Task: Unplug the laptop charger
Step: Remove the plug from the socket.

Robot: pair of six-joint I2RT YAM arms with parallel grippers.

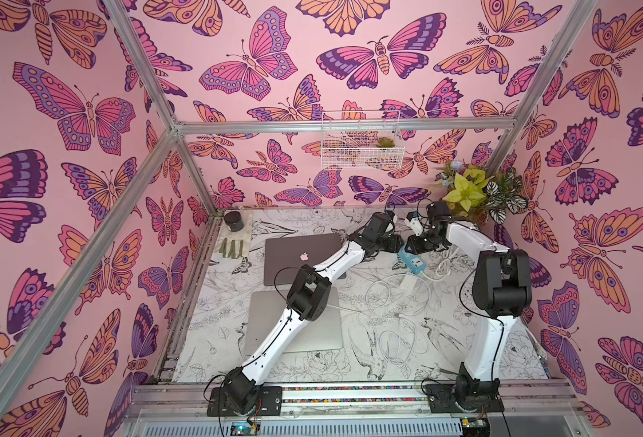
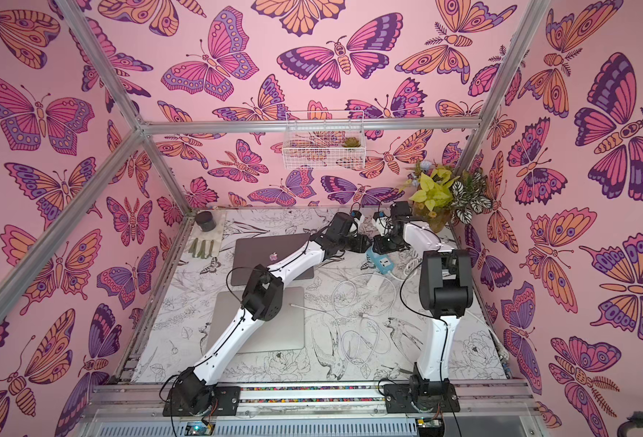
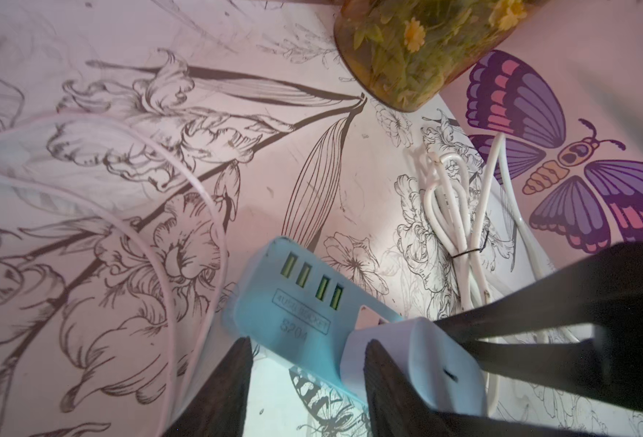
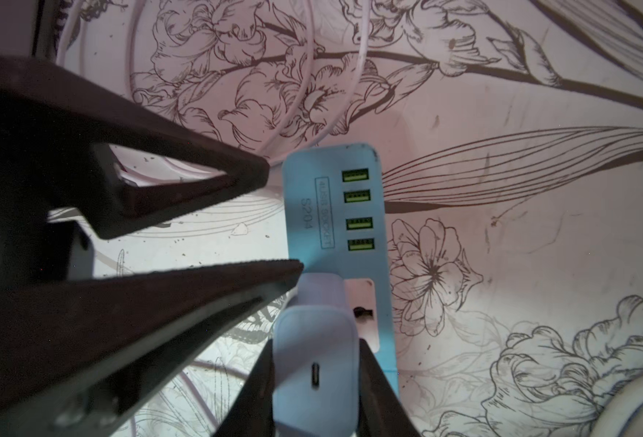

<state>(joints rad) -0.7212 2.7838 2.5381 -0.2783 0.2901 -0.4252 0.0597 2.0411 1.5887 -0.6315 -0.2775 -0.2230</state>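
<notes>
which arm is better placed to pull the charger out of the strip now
Right. The right hand has a finger on each side of the white charger, ready to pull. The left hand is open beside the USB end of the blue power strip, better for steadying it.

Flower-printed white desk point(image 1: 221, 325) | dark-grey laptop point(image 1: 289, 261) 10 o'clock | silver laptop point(image 1: 320, 329) 8 o'clock | light-blue power strip point(image 1: 414, 263) 2 o'clock
</notes>
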